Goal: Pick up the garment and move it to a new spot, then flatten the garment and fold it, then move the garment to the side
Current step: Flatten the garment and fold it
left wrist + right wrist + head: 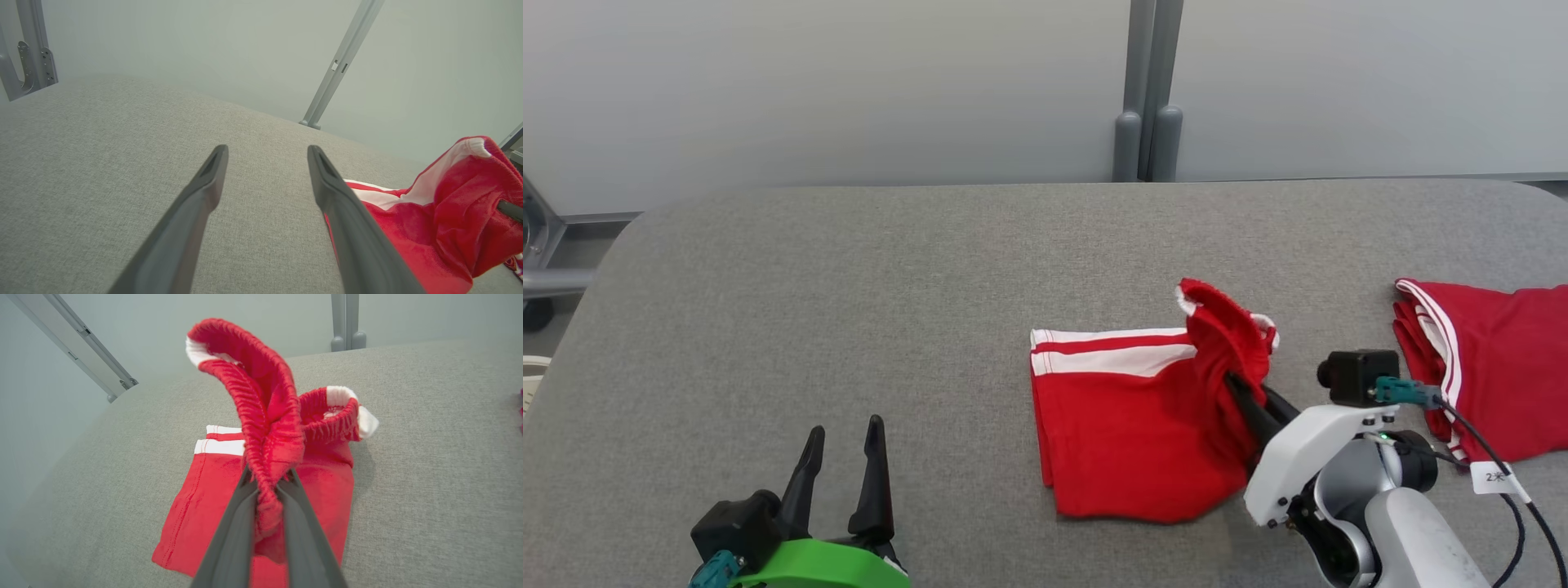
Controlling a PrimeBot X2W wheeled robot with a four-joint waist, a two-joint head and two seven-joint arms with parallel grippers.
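The garment [1127, 425] is a pair of red shorts with white side stripes, lying on the grey table [849, 310] right of centre. My right gripper [1235, 384] is shut on its ribbed waistband [265, 428], which is lifted off the table and curls upward while the legs [196, 506] stay flat. The wrist view shows the waistband pinched between both fingers [229, 547]. My left gripper [843, 433] is open at the lower left, well clear of the shorts, with nothing between its fingers [192, 216]. The garment [441, 220] shows at the right of the left wrist view.
A second red garment with white stripes [1494, 367] lies at the table's right edge, close to my right wrist. Grey posts [1145, 122] stand behind the table's far edge before a pale wall. A metal frame [535, 253] stands off the left side.
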